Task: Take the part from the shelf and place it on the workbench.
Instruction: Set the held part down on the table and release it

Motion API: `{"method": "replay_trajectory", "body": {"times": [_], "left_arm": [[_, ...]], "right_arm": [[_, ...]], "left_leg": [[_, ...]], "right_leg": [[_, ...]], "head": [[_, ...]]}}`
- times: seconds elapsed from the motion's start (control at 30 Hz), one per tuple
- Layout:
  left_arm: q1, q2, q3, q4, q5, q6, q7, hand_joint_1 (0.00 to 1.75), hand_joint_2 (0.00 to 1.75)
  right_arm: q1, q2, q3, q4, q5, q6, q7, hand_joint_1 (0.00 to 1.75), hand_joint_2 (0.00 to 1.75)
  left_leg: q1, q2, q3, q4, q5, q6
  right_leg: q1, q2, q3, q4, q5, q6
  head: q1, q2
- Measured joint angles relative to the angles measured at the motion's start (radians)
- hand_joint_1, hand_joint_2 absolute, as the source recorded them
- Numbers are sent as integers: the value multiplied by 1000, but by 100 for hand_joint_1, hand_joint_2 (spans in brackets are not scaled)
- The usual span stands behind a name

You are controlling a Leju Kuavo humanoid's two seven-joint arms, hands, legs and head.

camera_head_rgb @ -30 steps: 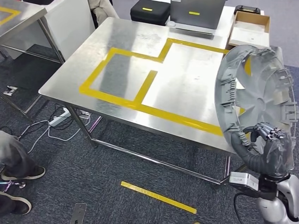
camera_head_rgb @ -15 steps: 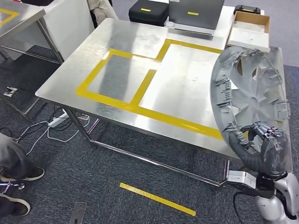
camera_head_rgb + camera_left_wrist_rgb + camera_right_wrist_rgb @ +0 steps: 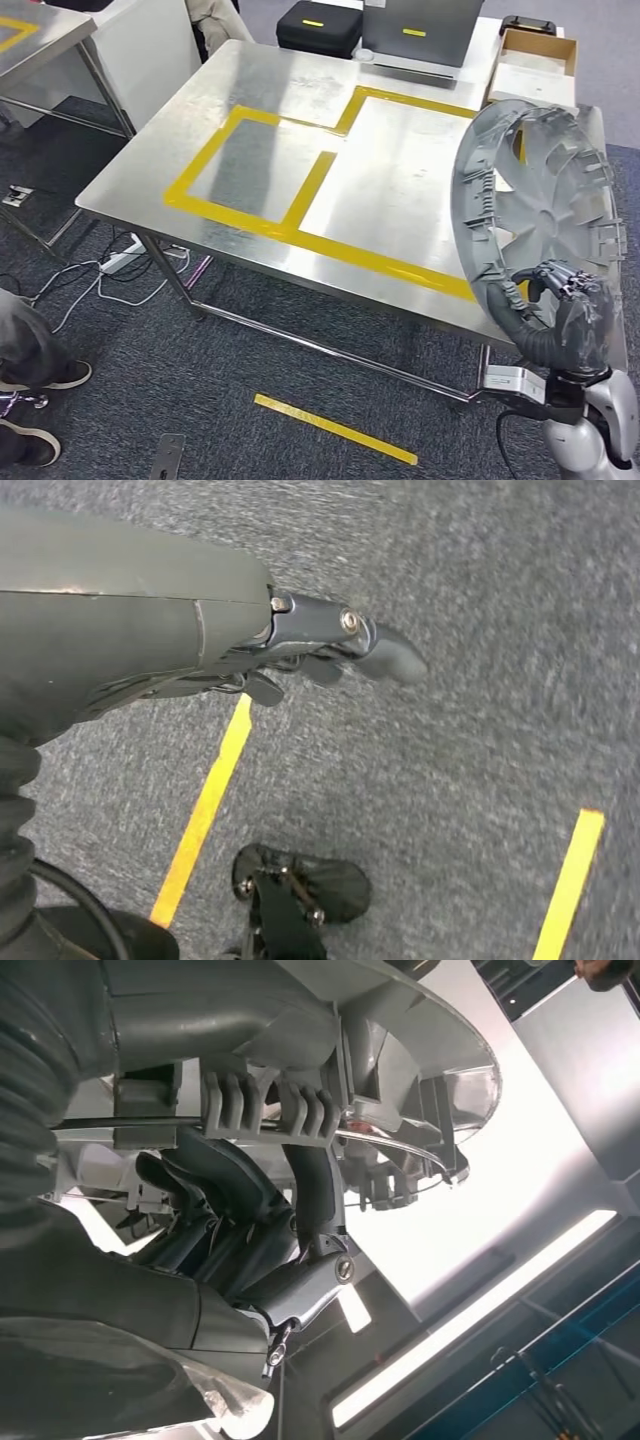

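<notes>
Nearest, the left hand hangs over grey carpet crossed by yellow floor tape, its fingers loosely extended and grasping nothing. The right hand grips the lower rim of the part, a large grey wheel cover held upright on edge above the workbench's near right corner; the fingers hook around its rim. Yellow tape rectangles mark the steel top. At the far edge sit a black case and a cardboard box.

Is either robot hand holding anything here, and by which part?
The right robot hand grips the grey wheel cover by its lower rim. The left robot hand holds nothing.
</notes>
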Motion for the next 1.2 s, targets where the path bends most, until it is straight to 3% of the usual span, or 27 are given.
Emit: {"method": "replay_trajectory", "body": {"times": [0.07,0.17,0.2,0.23,0.27,0.3,0.33,0.4,0.43,0.57,0.63,0.7,0.73,0.77,0.8,0.87,0.93,1.03,1.1,1.2], "left_arm": [[-1,0,1,0,0,0,0,0,175],[-5,-1,2,0,-1,0,2,0,175],[-5,-2,2,0,-2,-1,3,0,175],[-4,-2,2,0,-3,-1,4,0,175],[-4,-2,2,0,-5,-2,6,0,175],[-5,-3,2,0,-8,-4,8,0,175],[-5,-3,2,0,-11,-5,11,0,175],[-5,-4,2,0,-18,-7,16,0,175],[-5,-5,2,0,-20,-7,19,0,175],[-7,-7,1,0,-29,-7,28,0,175],[-11,-8,0,0,-40,-11,33,0,175],[-16,-9,-1,0,-52,-19,37,0,175],[-19,-9,-2,0,-57,-22,37,0,175],[-22,-9,-3,0,-61,-24,37,0,175],[-26,-9,-4,0,-64,-26,37,0,175],[-31,-9,-4,-1,-66,-27,37,0,175],[-33,-10,-5,-1,-71,-29,37,0,175],[-33,-10,-21,-1,-110,-46,38,0,175],[-38,-11,-42,-1,-142,-60,40,0,175],[-46,-17,-67,-1,-161,-82,51,0,175]], "right_arm": [[-2,0,0,0,0,0,0,175,175],[-4,0,1,2,0,1,0,175,175],[-4,0,1,4,0,1,0,175,175],[-3,0,2,5,1,1,0,175,175],[-4,0,2,7,1,1,1,175,175],[-4,0,2,8,1,1,1,175,175],[-5,0,2,8,1,1,2,175,175],[-9,0,3,9,2,1,2,175,175],[-12,0,5,10,3,1,2,175,175],[-37,5,17,21,21,17,3,175,175],[-77,14,36,39,51,31,12,175,175],[-135,26,71,76,93,41,25,175,175],[-165,35,91,102,111,42,33,175,175],[-193,43,111,127,125,43,41,175,175],[-217,51,129,150,135,42,47,175,175],[-252,63,154,180,141,40,52,175,175],[-273,70,170,202,144,39,53,175,175],[-312,80,204,244,173,40,64,175,175],[-370,96,239,298,205,40,82,175,175],[-474,133,301,419,258,38,110,175,175]], "left_leg": [[5,1,6,-12,5,11],[6,1,9,-18,8,20],[5,1,9,-18,8,20],[5,1,10,-18,7,20],[5,1,11,-17,7,20],[5,1,14,-17,6,20],[5,0,16,-17,4,18],[1,0,17,-14,0,10],[-1,0,15,-13,0,5],[1,1,8,5,-13,-15],[3,1,-29,95,-66,-25],[5,1,-88,226,-122,-31],[6,1,-107,264,-128,-31],[5,1,-109,265,-115,-30],[5,1,-93,226,-84,-28],[3,1,-33,92,-13,-18],[0,0,4,3,13,-10],[0,0,4,-15,12,0],[4,4,5,-24,18,10],[5,9,4,-26,22,16]], "right_leg": [[-1,-1,-12,23,-20,9],[-1,-1,-94,193,-101,17],[-1,-1,-124,251,-119,18],[-1,-1,-141,279,-119,19],[-1,-1,-142,272,-100,19],[-1,-2,-121,223,-65,18],[-1,-3,-87,148,-25,16],[1,-5,-25,26,17,11],[3,-5,-11,-1,20,7],[2,-2,-7,-10,22,-15],[-1,-3,-6,-12,25,-26],[0,0,-7,-12,25,-30],[0,1,-7,-11,25,-30],[0,3,-6,-11,25,-30],[0,4,-5,-10,25,-30],[2,3,-2,-10,24,-27],[5,2,-5,-9,23,-20],[5,-1,-13,-11,24,-4],[4,-2,-33,20,3,5],[3,-3,-122,203,-78,14]], "head": [[2,0],[4,0],[4,0],[4,0],[5,0],[5,0],[5,0],[4,0],[3,0],[0,0],[-3,0],[-4,0],[-4,0],[-4,0],[-4,0],[-4,0],[-3,0],[-3,0],[0,0],[3,0]]}}
